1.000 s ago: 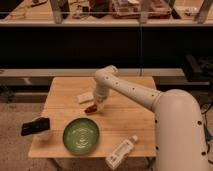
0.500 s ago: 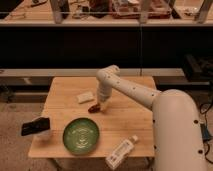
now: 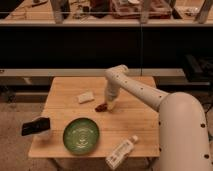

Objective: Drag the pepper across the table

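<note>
Gripper: jaws together, tip lowered onto the table at the right end of the pepper; whether the pepper is pinched or only touched cannot be told. White arm reaches in from the bulky white robot body at lower right.

Pepper: small, dark red, elongated, glossy; lies on the middle of the tabletop, just left of the gripper tip.

Green round plate: patterned inside, holds nothing; sits near the front edge, well apart from the pepper.

Table: light bamboo-wood rectangular top, plank grain visible, standing on a speckled floor.

Pale rectangular sponge-like block: near the pepper, behind and to its left, apart from it.

Black flat device: at the front left corner, resting atop a whitish object.

White plastic bottle: lying on its side at the front edge, right of the plate.

Long dark bench: behind the table, cluttered top.
</note>
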Robot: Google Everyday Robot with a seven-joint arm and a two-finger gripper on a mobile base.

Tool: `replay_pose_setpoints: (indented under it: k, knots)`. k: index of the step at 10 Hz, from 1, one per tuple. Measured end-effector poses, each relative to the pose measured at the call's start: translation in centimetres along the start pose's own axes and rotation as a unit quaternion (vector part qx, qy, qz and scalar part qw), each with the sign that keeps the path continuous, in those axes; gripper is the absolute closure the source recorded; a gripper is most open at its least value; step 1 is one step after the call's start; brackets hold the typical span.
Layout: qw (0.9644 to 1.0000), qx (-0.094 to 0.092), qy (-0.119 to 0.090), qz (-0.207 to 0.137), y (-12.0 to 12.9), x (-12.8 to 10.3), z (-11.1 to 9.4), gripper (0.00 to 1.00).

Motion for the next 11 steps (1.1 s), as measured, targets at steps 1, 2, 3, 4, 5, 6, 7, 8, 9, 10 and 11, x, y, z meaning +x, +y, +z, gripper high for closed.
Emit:
replay_pose_setpoints:
  k: [1, 2, 3, 4, 5, 6, 7, 8, 9, 10, 11]
  knots:
    - [0.9999, 0.001, 0.001, 0.013, 0.6, 1.7, -0.4, 1.00]
    - [0.9998, 0.001, 0.001, 0.019, 0.8, 2.4, -0.5, 1.00]
    - [0.9997, 0.001, 0.000, 0.025, 0.9, 2.9, -0.6, 1.00]
    - [0.9995, 0.001, 0.000, 0.031, 1.1, 3.3, -0.6, 1.00]
    - [0.9991, 0.001, 0.001, 0.043, 1.6, 4.3, -0.6, 1.00]
    - [0.9987, 0.003, 0.001, 0.051, 2.0, 5.2, -0.8, 1.00]
    - [0.9984, 0.003, 0.003, 0.057, 2.3, 5.8, -0.8, 1.00]
    - [0.9981, 0.004, 0.005, 0.061, 2.7, 6.5, -0.8, 1.00]
    - [0.9979, 0.005, 0.007, 0.064, 3.0, 6.9, -0.8, 1.00]
    - [0.9976, 0.005, 0.008, 0.068, 3.3, 7.3, -0.8, 1.00]
    - [0.9969, 0.009, 0.009, 0.077, 3.9, 8.3, -0.9, 1.00]
